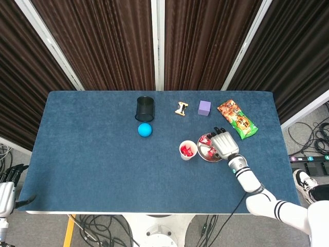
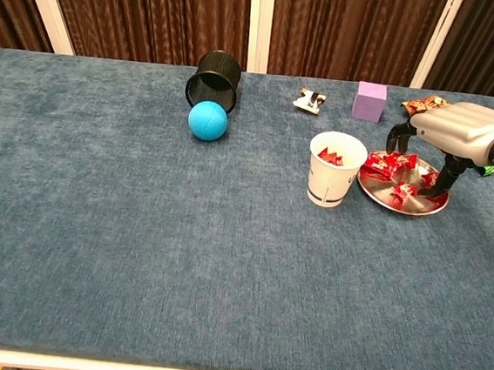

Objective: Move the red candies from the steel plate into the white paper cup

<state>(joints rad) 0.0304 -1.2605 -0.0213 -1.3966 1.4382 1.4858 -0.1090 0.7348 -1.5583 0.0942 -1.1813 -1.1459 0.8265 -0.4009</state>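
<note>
While the right hand (image 2: 451, 139) hangs over the steel plate (image 2: 377, 193), the scene reads as follows.

Right hand: palm down above the right half of the plate, fingers curled downward with the tips among the candies at the plate's right edge. Whether a candy is pinched between them cannot be told from either view.

Left hand (image 1: 9, 177): visible only in the head view, at the lower left, off the table's left edge and well apart from every object. Its fingers lie extended and hold nothing.

Red candies (image 2: 389, 165): several wrapped pieces lie on the steel plate, most toward its left and middle. More red pieces show inside the white paper cup (image 2: 333, 170).

White paper cup: upright on the blue table (image 2: 135, 253), just beside the plate's left edge.

Steel plate: flat on the table, right of centre, between the cup and the right arm.

Black mesh cup (image 2: 214, 79): tipped on its side near the far edge, mouth facing the camera.

Blue ball (image 2: 208, 120): just in front of the mesh cup.

Purple cube (image 2: 370, 102): at the far side, behind the plate.

Snack packet (image 1: 236, 119): right of the cube, near the far right corner.

Small patterned object (image 2: 310, 100): left of the cube; its kind cannot be told.
</note>
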